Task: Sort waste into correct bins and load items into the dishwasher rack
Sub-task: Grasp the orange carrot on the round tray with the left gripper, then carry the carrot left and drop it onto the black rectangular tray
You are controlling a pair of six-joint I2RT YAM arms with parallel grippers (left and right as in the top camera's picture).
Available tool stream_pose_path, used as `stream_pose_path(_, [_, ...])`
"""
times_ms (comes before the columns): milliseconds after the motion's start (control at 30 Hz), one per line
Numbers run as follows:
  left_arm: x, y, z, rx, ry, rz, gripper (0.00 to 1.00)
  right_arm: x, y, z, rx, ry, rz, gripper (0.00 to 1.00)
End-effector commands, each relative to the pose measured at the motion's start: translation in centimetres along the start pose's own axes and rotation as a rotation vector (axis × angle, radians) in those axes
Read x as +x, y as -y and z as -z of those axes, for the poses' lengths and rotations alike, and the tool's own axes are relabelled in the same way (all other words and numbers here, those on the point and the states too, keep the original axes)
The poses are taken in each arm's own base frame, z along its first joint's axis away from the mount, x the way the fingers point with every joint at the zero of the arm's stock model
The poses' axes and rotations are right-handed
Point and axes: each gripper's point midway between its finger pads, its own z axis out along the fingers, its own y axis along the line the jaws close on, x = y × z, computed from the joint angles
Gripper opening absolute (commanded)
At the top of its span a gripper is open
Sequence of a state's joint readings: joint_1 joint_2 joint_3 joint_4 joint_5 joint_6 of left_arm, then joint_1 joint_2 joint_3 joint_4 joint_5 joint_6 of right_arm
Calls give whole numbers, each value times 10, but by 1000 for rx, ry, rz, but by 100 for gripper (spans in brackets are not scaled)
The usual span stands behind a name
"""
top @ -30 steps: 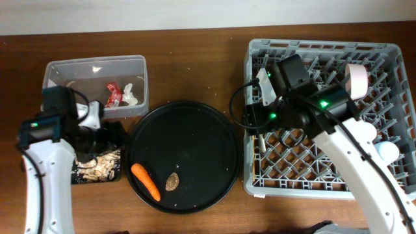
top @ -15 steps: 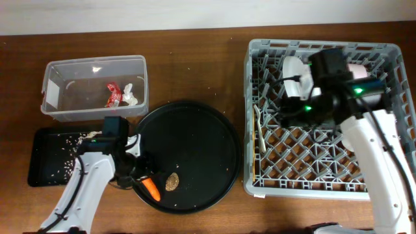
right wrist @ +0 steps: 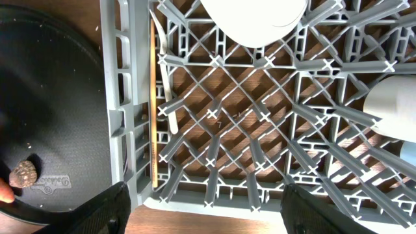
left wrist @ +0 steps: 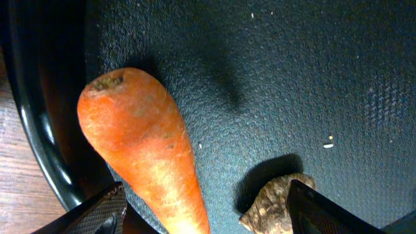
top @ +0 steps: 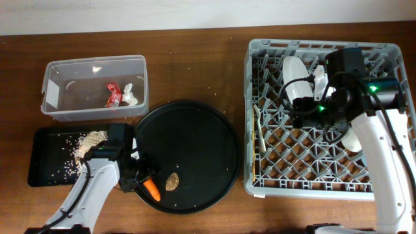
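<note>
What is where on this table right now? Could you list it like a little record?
Clear tub: red wrapper and white tissue inside
Shallow black tray: beige food scraps
Round black tray: carrot and brown pit, lying apart
Grey rack: white fork and wooden stick along its left edge; white cup
Left fingers: open, low over the carrot and pit, holding nothing
Right fingers: open, empty, above the rack

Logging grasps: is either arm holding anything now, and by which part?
Nothing is held. The left fingers are open either side of the carrot; the right fingers are open over the rack.
</note>
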State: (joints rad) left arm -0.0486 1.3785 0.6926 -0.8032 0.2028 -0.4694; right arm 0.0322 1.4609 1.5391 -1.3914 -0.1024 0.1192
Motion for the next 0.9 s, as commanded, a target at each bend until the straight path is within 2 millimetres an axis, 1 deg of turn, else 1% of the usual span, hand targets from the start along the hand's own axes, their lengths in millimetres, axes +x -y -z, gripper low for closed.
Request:
stream_pose_path(0, [1,-4,-3,-22,3,14,74,-1,3,5,10,13,6,77])
stream_pose_path(67, [2,-6,-4,-28,2,14,72,-1,3,5,11,12,5,77])
stream_pose_path(233, [8,-15,-15,-48,2,17,72,-1,3,5,11,12,6,77])
stream_pose_path(400, [8,-20,-18,-64,12,16,72,0,3,5,11,7,5,77])
stream_pose_path(467, [7,-19,-18,-62,15,15,64,1,4,5,12,4,4,77])
stream_pose_path(500, [7,-19,-18,-62,16,15,58,1,3,5,12,2,4,77])
stream_pose_path(533, [6,-19,-18,-61,18,15,49,2,3,5,12,1,4,77])
stream_pose_path(567, [6,-19,-18,-61,18,15,45,1,4,5,12,1,4,77])
stream_pose_path(667, [6,-19,-18,-61,18,15,39,2,3,5,12,1,4,77])
stream_pose_path(700, [5,-18,-18,-59,22,14,32,2,3,5,12,1,4,77])
stream_pose_path(767, [3,-17,-18,-54,30,12,25,2,3,5,12,1,4,77])
stream_pose_path(800, [2,-16,-18,-52,35,11,23,2,4,5,12,1,4,77])
stream_pose_path(867, [-3,-13,-15,-44,49,8,23,2,4,5,12,-2,4,77])
